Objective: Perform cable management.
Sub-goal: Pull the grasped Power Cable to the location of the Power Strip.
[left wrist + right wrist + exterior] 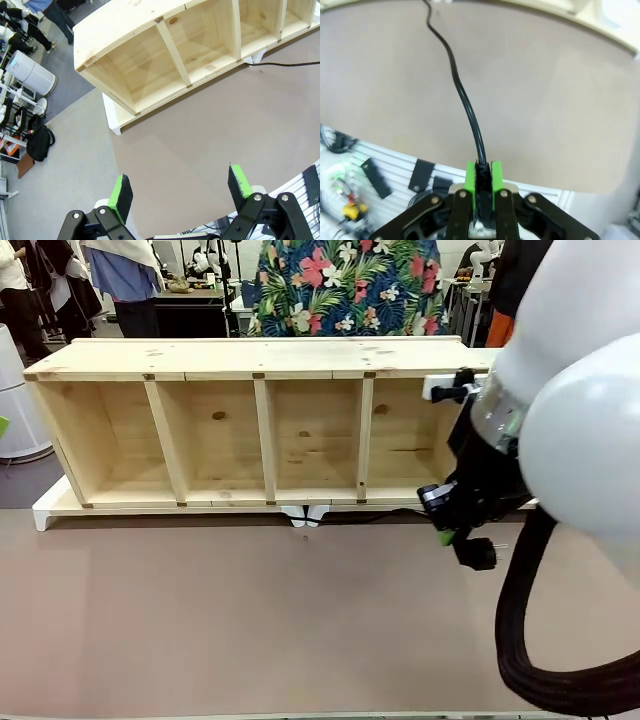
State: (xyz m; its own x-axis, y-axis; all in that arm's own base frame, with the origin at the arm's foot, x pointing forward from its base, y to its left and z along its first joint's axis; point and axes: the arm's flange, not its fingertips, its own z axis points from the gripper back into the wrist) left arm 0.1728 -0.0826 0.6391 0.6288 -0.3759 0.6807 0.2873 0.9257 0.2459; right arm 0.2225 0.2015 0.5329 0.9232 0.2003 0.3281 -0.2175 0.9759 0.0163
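1. Cable (465, 100): black cord. I see it run over the table from the front foot of the wooden shelf (250, 358) into the right gripper. The plug end (478, 554) sticks out under that gripper.
2. Right gripper (481, 170): green pads clamped on the cable, just in front of the shelf's right end.
3. Left gripper (181, 187): fingers spread apart, above the table, well in front of the shelf's left end.
4. Table (250, 620): brown top carrying the shelf.
5. Person (345, 285): floral shirt, standing behind the shelf.
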